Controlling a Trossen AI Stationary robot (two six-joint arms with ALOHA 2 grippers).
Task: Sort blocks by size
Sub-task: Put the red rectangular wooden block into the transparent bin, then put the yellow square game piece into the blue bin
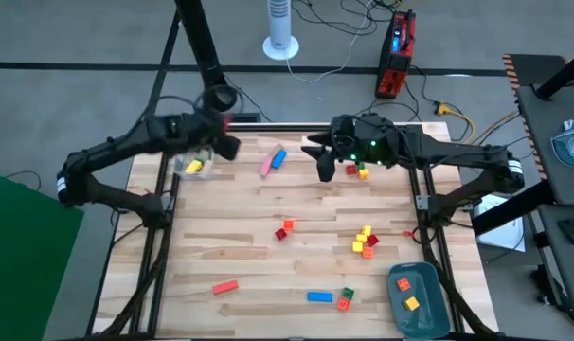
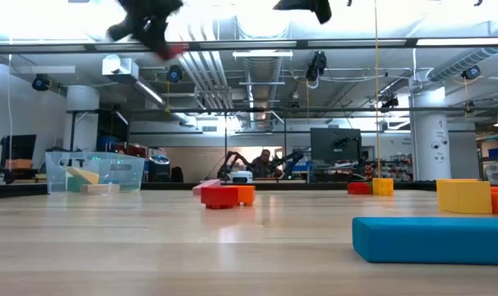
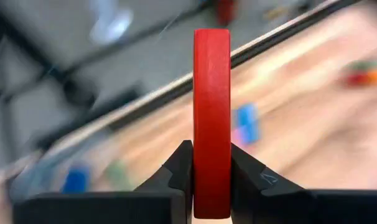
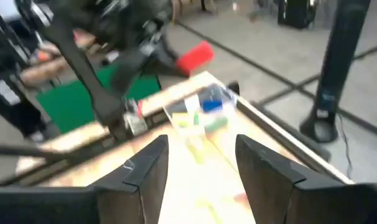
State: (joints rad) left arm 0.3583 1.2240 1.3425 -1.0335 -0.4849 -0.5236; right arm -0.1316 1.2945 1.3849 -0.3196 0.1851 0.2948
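Note:
My left gripper is up in the air by the table's far left corner, shut on a red bar block, close to the clear plastic box, which holds a few blocks. The red bar also shows in the right wrist view. My right gripper is open and empty above the far middle of the table, with a pink and a blue bar to its left. Other blocks lie loose on the wood: a red-orange pair, a yellow-orange cluster, an orange bar, a blue bar. My left gripper pinches the red bar's two broad sides near its one end between its two fingers. The bar runs along the fingers and sticks out well past their tips. It is lifted clear of the table and of the box.
A grey-blue tray with a few small blocks sits at the near right corner. A small group of red, yellow and green blocks lies under my right arm. The table's near left part holds the orange bar.

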